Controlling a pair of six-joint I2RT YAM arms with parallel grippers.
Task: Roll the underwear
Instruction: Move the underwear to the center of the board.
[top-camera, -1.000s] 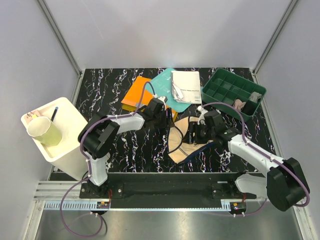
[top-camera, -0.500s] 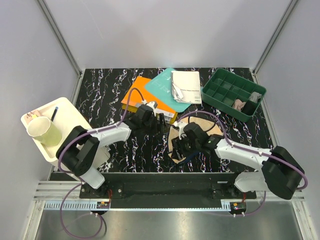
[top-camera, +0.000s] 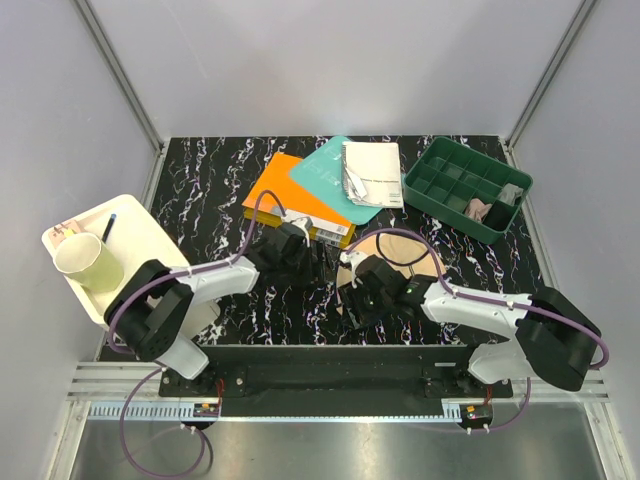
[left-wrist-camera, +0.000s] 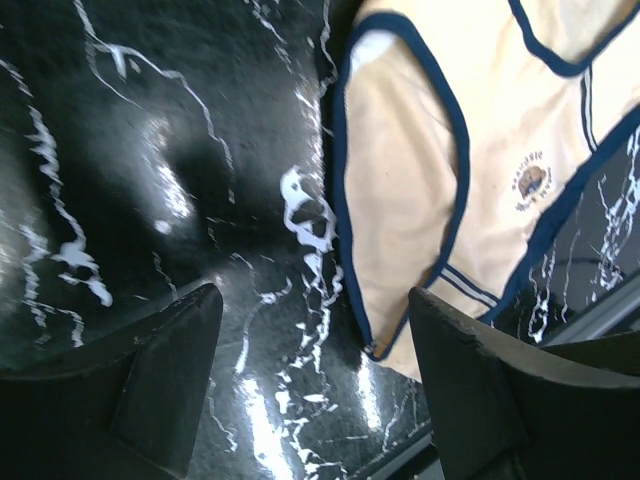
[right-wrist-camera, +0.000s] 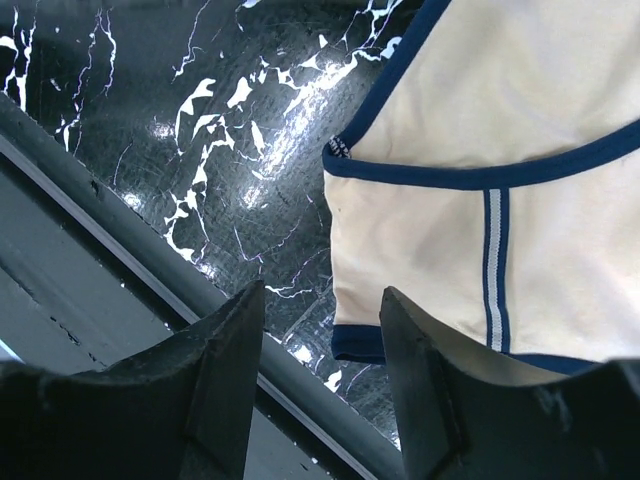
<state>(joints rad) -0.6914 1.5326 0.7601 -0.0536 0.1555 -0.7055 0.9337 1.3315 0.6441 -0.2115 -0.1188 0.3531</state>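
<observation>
Overhead view of a black marbled table (top-camera: 210, 200) with two robot arms reaching in from 6 o'clock. The beige underwear (top-camera: 392, 247) with navy edging lies flat near the table's centre, a little toward 4 o'clock. Its long axis appears to run from about 8 o'clock to 2 o'clock.

The right gripper (top-camera: 358, 300) hovers low over the garment's 8 o'clock corner, by the table's near edge. In its wrist view the right gripper (right-wrist-camera: 320, 300) has its jaws apart and holds nothing. The navy-hemmed corner of the underwear (right-wrist-camera: 480, 130) lies just under and past the finger at 3 o'clock.

The left gripper (top-camera: 308, 262) sits just beside the garment's 9 o'clock edge, over bare table. In its wrist view the left gripper (left-wrist-camera: 315, 300) is also spread wide and empty. There the underwear (left-wrist-camera: 400, 200) lies toward 1 o'clock, its edge reaching between the fingers.

The right arm looks the nearer one for taking hold of the near hem to start a roll.

Compared with a second ago, both grippers have drawn back toward 6 o'clock. The left has slid off the fabric toward 9 o'clock. The garment now shows broader and rounder, reaching further toward 2 o'clock.
</observation>
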